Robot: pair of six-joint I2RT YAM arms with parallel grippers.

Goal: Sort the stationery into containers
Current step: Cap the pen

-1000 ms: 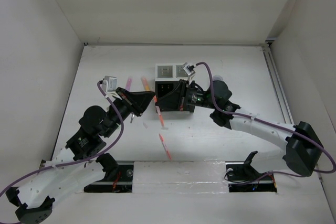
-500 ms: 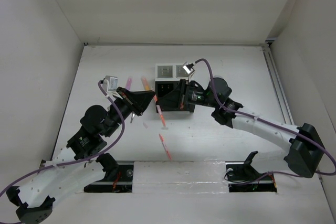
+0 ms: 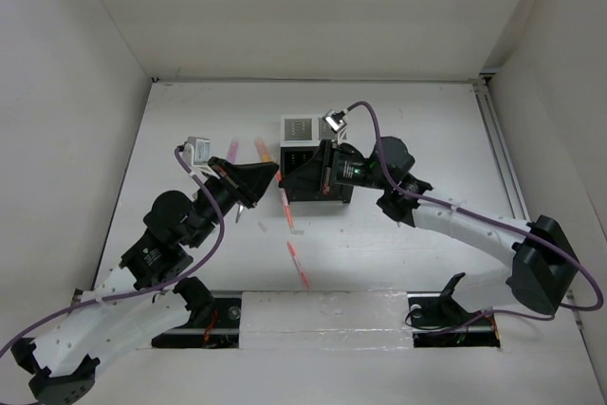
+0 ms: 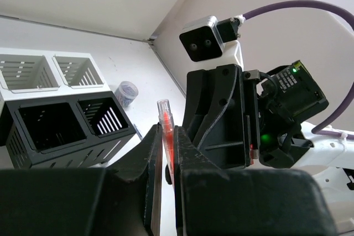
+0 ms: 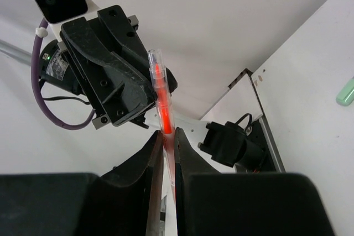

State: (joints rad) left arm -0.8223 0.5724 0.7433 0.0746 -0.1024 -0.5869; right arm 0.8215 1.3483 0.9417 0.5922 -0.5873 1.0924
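Note:
A thin red pen [image 3: 287,208] hangs between my two grippers above the table, in front of the black containers [image 3: 305,153]. My left gripper [image 3: 274,175] is shut on the pen [image 4: 165,122], whose capped tip sticks out past its fingers. My right gripper [image 3: 286,180] faces it and is also shut on the same pen [image 5: 160,96]. The white containers [image 3: 298,128] stand behind the black ones; in the left wrist view the white [image 4: 25,73] and black [image 4: 52,128] containers look empty. A small round grey item [image 4: 127,91] lies beside them.
A second red-orange pen [image 3: 299,266] lies on the table near the front. A pink highlighter [image 3: 231,147] and an orange highlighter [image 3: 261,149] lie left of the containers. A green highlighter [image 5: 345,92] lies on the table in the right wrist view.
My right gripper has shifted slightly left towards the left gripper. The pen stays held between both grippers, and the left arm has barely moved.

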